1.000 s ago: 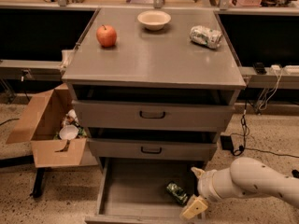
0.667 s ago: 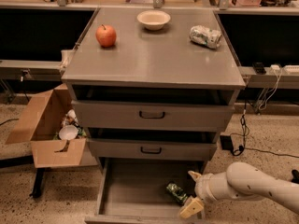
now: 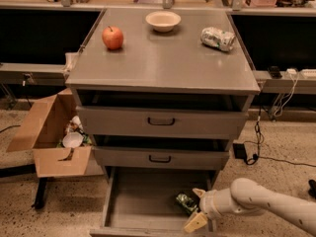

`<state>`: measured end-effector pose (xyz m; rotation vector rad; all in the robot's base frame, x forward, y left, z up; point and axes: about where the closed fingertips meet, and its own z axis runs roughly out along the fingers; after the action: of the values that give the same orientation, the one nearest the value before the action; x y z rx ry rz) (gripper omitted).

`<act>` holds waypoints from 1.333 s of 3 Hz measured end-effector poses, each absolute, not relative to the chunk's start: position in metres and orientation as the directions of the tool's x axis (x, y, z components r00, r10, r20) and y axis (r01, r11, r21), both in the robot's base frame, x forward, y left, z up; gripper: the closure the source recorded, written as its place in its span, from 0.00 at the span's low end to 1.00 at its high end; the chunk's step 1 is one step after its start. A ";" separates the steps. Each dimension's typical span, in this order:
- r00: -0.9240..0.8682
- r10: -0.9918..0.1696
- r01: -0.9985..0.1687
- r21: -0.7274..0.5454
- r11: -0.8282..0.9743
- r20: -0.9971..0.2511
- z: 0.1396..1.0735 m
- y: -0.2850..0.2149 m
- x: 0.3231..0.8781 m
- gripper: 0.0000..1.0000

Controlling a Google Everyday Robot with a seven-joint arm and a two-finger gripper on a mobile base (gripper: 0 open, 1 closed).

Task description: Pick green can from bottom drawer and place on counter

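The green can (image 3: pixel 185 202) lies on its side on the floor of the open bottom drawer (image 3: pixel 143 204), near the drawer's right wall. My gripper (image 3: pixel 196 207) reaches in from the lower right on a white arm. Its two pale fingers are spread open, one above the can and one below it. The can sits between them, at their left tips. The grey counter (image 3: pixel 158 58) is the top of the drawer cabinet, above the two shut drawers with black handles.
On the counter stand a red apple (image 3: pixel 113 37), a cream bowl (image 3: pixel 163 20) and a pale crushed can (image 3: pixel 217 38). An open cardboard box (image 3: pixel 49 135) with rubbish sits left of the cabinet. Cables (image 3: pixel 256 142) trail on the floor at the right.
My gripper has slid a little to the left, further into the drawer, so its open fingers now straddle the green can. The can has not moved.
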<state>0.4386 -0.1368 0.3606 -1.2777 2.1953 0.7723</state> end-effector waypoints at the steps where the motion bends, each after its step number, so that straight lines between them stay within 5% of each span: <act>1: -0.461 -0.617 -0.877 0.222 0.425 -0.638 0.350 -0.137 0.441 0.00; 4: -0.446 -0.683 -0.885 0.171 0.434 -0.578 0.217 -0.168 0.489 0.00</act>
<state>0.4888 -0.1681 0.2172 -1.3260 2.2657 0.6416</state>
